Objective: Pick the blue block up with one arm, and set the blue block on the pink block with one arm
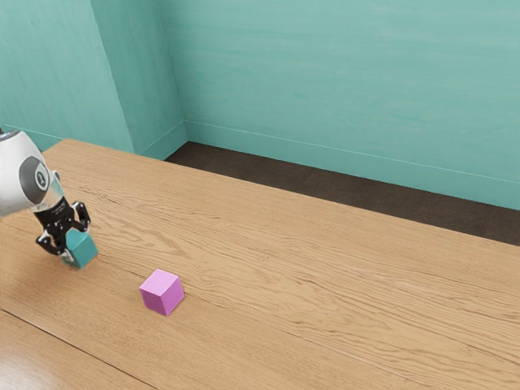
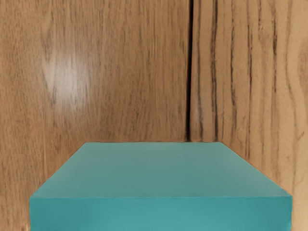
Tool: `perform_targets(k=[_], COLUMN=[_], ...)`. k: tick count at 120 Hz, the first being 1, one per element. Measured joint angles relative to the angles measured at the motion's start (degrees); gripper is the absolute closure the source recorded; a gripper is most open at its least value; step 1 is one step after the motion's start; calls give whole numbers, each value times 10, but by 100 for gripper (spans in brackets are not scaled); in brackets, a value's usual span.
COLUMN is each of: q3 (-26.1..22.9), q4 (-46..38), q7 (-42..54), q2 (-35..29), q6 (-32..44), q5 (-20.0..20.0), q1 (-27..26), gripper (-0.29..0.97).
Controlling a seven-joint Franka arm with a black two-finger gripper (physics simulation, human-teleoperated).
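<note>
- Coverage: the exterior view takes in the white and grey robot arm (image 1: pixel 20 175), its black two-finger pincer (image 1: pixel 69 242), both blocks and the room. The wrist view gives a close look down on the flat upper face of the blue block (image 2: pixel 159 183) with wood grain beyond it.
- Pincer: in the exterior view the two black fingers stand a block's width apart, one on each side of the blue block (image 1: pixel 83 250), a plain cube of blue-green tint. Both press against its faces, so the pincer is clamped on it.
- Held block: it sits tilted in the grip, at the exterior view's left, low over the surface. Whether its lower corner touches the wood cannot be told.
- Pink block (image 1: pixel 161 292): a matte pink cube resting flat on the surface, near the held block on the side of the exterior view's right and somewhat nearer the camera. The two blocks are apart, with bare wood between them.
- Surface (image 1: pixel 325 268): light brown wood with strong grain. In the wrist view the surface (image 2: pixel 120 72) carries a dark seam (image 2: pixel 190 72) running away from the block and a pale glare patch (image 2: pixel 62 72).
- Room: plain teal walls (image 1: pixel 341 73) meet in a corner behind the surface, with a dark brown floor (image 1: pixel 366 191) at their foot.
</note>
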Motion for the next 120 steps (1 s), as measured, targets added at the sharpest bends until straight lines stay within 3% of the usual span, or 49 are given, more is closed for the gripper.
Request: perform_targets(k=[16,30,69,96,120], q3=[0,0,-6,-7,-15], q4=[-38,-80,-98,-154,-194], q7=[-4,-9,-42,-73,-119], q2=[-80,-169,-222,-281,-314], q6=[-2,-5,-11,-22,-48], q5=[5,7,7,7,6], q1=[-24,-82,-247,-229,-254], gripper=[37,38,37,37,37])
